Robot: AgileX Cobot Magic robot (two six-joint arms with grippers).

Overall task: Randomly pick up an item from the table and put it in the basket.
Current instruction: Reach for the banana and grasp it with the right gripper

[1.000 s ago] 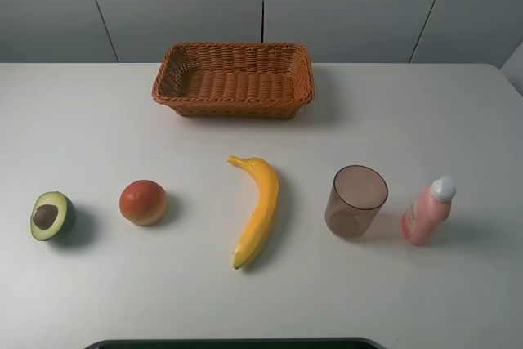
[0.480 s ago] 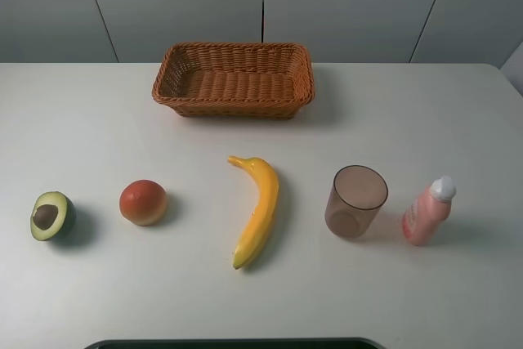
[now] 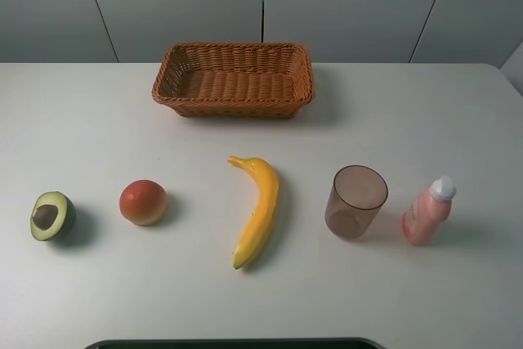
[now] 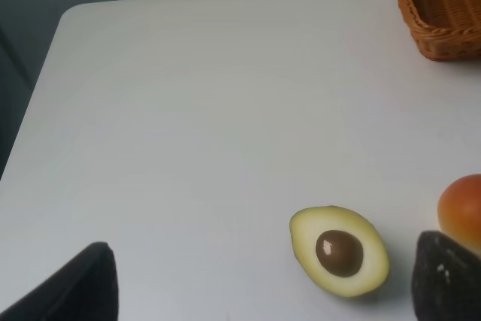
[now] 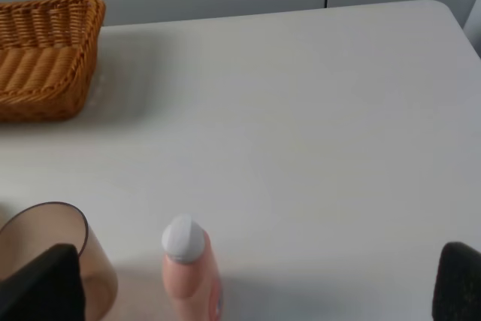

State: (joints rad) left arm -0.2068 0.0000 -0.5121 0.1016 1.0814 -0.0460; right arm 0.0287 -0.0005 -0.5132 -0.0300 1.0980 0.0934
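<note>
The yellow banana (image 3: 257, 210) lies lengthwise on the white table (image 3: 409, 120), near its middle, stem end pointing to the basket. The reddish-brown wicker basket (image 3: 234, 79) stands empty at the back centre; a corner of it shows in the left wrist view (image 4: 440, 9) and in the right wrist view (image 5: 45, 58). Neither arm shows in the exterior view. My left gripper (image 4: 263, 280) is open and empty, low over the table's left side by the halved avocado. My right gripper (image 5: 252, 280) is open and empty near the pink bottle. The banana shows in neither wrist view.
A halved avocado (image 3: 52, 215) and a red-orange fruit (image 3: 143, 202) lie left of the banana. A brownish clear cup (image 3: 355, 200) and a pink bottle with a white cap (image 3: 427, 212) stand right of it. A dark edge (image 3: 229, 343) runs along the table's front.
</note>
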